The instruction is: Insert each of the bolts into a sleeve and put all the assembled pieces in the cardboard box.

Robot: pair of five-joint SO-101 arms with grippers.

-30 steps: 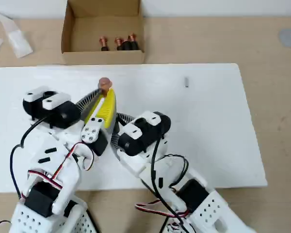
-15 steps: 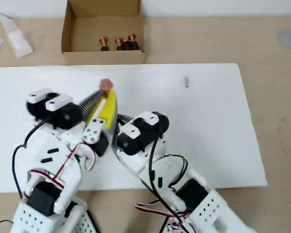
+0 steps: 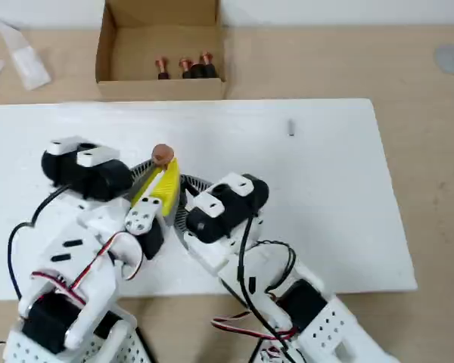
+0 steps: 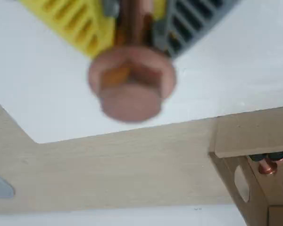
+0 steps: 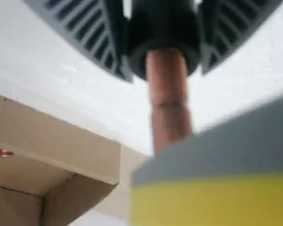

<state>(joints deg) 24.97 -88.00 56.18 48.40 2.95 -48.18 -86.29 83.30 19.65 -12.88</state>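
Left claw (image 4: 132,23) clenched on the bolt (image 4: 131,87) by its shaft, yellow jaw one side, grey jaw the other. Copper head stands free past the tips. Bolt sits above the white mat (image 3: 325,189), between the two arms and well short of the box.

Right claw (image 5: 162,33) clenched round the black sleeve (image 5: 164,26). Bolt shaft runs out of the sleeve mouth toward the left claw. How deep it sits inside cannot be told.

Risks, as judged:
- Shaft and bore slightly out of line: a push would bind, or lever the sleeve askew in the grey jaws.
- Left claw letting go before the shaft is seated: the bolt drops to the mat and likely rolls.
- The two claws crowd each other, so a push could bring jaw against jaw before the head reaches the sleeve.
- On the carry, a low approach could catch the box's near wall and shove the box along.

Containers: one cardboard box (image 3: 104,53), open-topped, on the bare worktop (image 3: 431,151) just beyond the mat's far edge. Inside, four assembled pieces (image 3: 184,66) lie, one apart on the left and three bunched together, close to the near wall, three copper heads toward the far wall.
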